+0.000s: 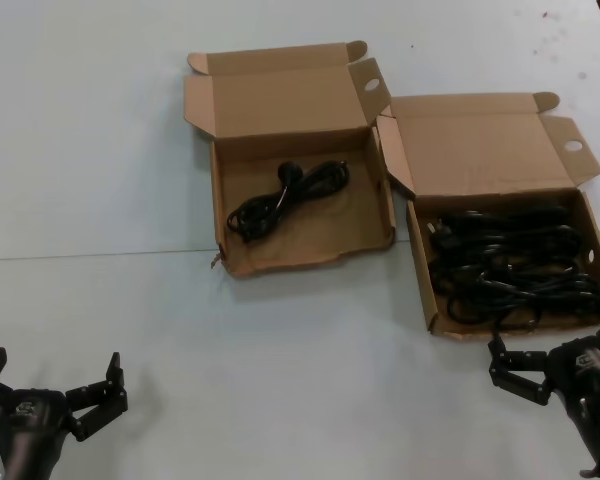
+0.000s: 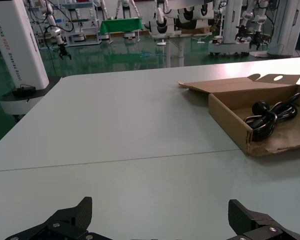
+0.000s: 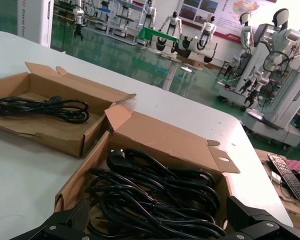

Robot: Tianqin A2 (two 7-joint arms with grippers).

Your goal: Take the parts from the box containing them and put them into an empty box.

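Observation:
The box containing the parts lies at the right with its lid open, and several black coiled cords fill it. My right gripper hovers open at that box's near rim; in the right wrist view its fingers spread wide just above the cords. The squarer box with a ragged front rim lies to the left and holds one coiled cord. My left gripper rests open and holding nothing near the table's front left, well away from both boxes.
Both lids stand open at the back, their side flaps almost touching between the boxes. A seam crosses the white table. The left wrist view shows bare table between the left gripper and the ragged box.

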